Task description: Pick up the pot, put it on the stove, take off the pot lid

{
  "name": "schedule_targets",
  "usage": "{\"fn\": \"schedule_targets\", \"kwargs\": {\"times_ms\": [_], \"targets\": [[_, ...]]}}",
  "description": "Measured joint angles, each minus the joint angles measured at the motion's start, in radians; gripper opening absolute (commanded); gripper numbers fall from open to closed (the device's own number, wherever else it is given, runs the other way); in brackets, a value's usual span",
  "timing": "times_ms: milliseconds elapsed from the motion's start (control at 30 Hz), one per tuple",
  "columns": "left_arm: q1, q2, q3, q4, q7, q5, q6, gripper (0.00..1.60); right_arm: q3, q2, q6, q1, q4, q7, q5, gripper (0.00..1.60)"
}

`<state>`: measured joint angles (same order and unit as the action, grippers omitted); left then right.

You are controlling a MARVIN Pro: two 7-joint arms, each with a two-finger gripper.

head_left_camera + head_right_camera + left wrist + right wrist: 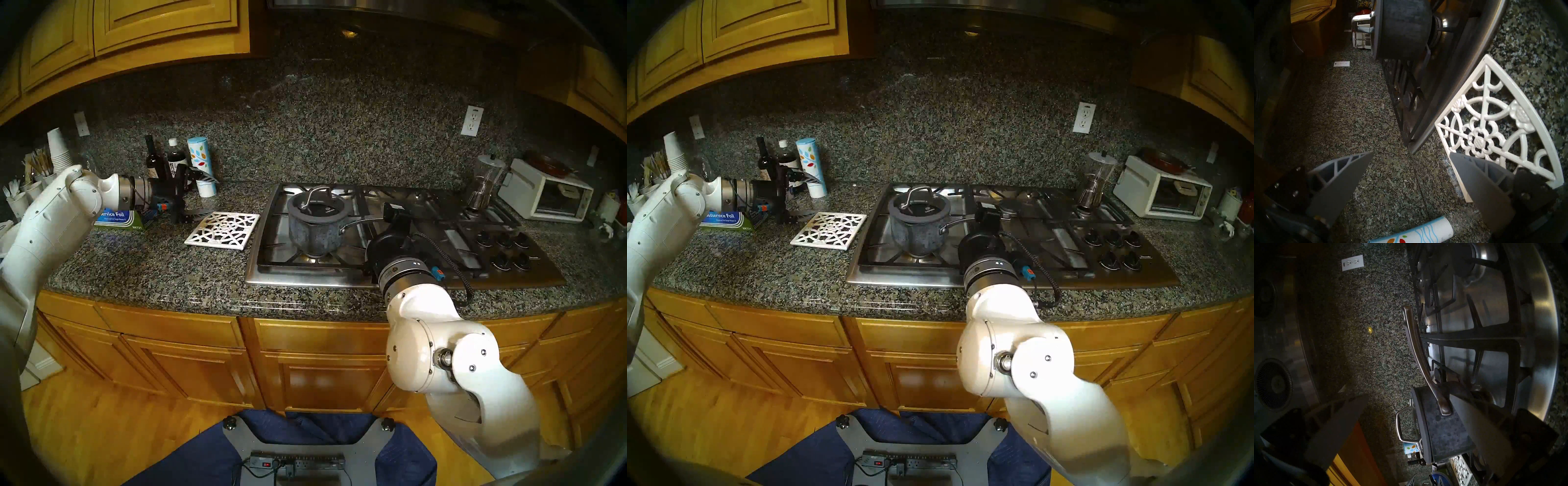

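The blue-grey speckled pot (314,234) stands on the front-left burner of the stove (305,275). The glass pot lid (319,207) sits on it with its loop handle up. The pot's slim silver handle (1417,353) points right, toward my right gripper (1407,396). That gripper is open and turned on its side at the handle's free end, with nothing clasped. My left gripper (210,196) hangs open over the counter left of the stove. Its lower finger (1480,183) is just above the white lattice trivet (1491,127). The left wrist view shows the pot (1403,28) farther off.
Bottles (154,159) and a patterned canister (200,159) stand at the back left, with a foil box (117,219) under my left wrist. A glass blender (483,185) and a white toaster oven (546,195) are at the right. Black knobs (502,249) fill the stove's right end.
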<state>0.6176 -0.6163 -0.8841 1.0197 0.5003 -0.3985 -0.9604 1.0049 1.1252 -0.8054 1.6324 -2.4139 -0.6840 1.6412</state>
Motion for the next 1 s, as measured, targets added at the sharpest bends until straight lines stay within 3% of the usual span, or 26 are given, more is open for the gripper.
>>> {"fn": "schedule_targets", "kwargs": {"times_ms": [1000], "targets": [[-0.157,-0.17,0.002,-0.205,0.114,0.082,0.0,1.6,0.0,0.003,0.0,-0.006,-0.001,-0.004,0.001,1.6]]}}
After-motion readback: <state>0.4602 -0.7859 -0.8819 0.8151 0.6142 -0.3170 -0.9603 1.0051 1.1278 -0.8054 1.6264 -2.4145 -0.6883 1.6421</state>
